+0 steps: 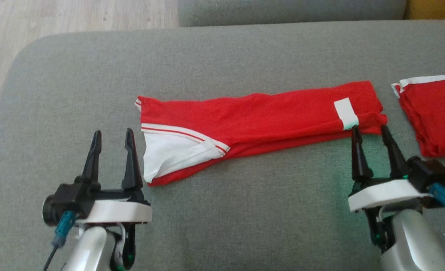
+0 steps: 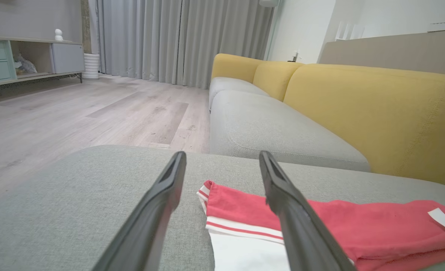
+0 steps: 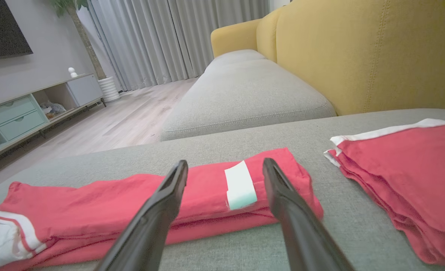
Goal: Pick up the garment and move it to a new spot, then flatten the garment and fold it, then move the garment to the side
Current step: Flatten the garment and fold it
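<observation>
My left gripper stood with its two dark fingers spread apart and held nothing. The long folded red fabric garment lay just to the right of it on the grey fabric cushion, and the white striped end of the garment was closest to the right finger of that gripper. My right gripper was also spread wide and empty. Its fingertips reached the near edge of the other end of the garment, with the small white rectangular label just ahead of them; whether they touched the cloth I could not tell. To the right of this gripper, apart from the garment, lay a second folded red cloth with a white border.
</observation>
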Robot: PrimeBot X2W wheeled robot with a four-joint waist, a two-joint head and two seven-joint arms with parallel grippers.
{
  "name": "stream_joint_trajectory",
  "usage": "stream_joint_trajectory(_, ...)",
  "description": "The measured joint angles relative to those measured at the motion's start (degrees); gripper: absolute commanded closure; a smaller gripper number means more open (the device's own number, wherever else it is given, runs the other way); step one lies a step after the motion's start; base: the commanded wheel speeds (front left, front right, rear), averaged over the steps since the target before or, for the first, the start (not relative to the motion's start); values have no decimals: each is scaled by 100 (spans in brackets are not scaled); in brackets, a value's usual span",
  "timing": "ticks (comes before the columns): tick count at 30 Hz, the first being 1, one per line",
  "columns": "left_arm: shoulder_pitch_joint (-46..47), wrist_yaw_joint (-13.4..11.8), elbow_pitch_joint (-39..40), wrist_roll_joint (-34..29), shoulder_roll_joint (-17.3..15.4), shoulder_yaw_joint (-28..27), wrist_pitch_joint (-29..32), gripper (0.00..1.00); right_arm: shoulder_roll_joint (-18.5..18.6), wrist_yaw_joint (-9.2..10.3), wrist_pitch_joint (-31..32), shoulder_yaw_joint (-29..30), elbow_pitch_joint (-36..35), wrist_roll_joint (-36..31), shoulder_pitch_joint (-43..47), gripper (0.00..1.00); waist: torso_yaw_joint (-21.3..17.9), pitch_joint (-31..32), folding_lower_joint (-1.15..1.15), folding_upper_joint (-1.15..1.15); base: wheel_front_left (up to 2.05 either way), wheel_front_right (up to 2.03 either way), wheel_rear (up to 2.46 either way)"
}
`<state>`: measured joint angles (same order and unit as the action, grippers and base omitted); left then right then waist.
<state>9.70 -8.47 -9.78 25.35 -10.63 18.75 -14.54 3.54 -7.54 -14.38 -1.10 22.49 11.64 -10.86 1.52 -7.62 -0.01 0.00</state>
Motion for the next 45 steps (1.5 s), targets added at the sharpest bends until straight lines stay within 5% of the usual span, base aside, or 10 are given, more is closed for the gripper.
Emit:
stream_joint_trajectory(13, 471, 902, -296, -896, 599, -490, -1, 0, -76, 0, 393, 1724, 1207, -829, -1360, 0, 225, -709, 2, 0, 0, 0, 0)
stream_joint_trajectory(23, 709, 1147, -434, -1100, 766, -672, 0, 0, -40, 1, 524, 2438, 2497, -1367, -2086, 0, 463, -1074, 1, 0, 0, 0, 0)
stream_joint_trajectory(24, 711, 1157, -434, -1125, 769, -732, 0, 0, -30, 0, 485, 2434, 2609, -1376, -2151, 14, 456, -1067, 1, 0, 0, 0, 0)
stream_joint_trajectory(25, 725, 1158, -433, -1132, 771, -772, -1, 0, -12, 1, 439, 2415, 2714, -1373, -2193, 86, 446, -1055, 1, 0, 0, 0, 0)
stream_joint_trajectory(26, 744, 1158, -434, -1132, 770, -795, -1, 0, 7, 1, 386, 2380, 2814, -1373, -2229, 100, 432, -1038, 1, 0, 0, 0, 0)
stream_joint_trajectory(35, 740, 1237, -431, -1234, 794, -968, -16, 0, -65, 0, 145, 2595, 2911, -1883, -2221, 100, 191, -753, 1, 0, 0, 0, 0)
stream_joint_trajectory(45, 531, 1259, -428, -1233, 799, -996, -16, 0, 656, 0, 266, 3144, 2347, -2256, -2137, 100, -2, -390, 0, 0, 0, 0, 0)
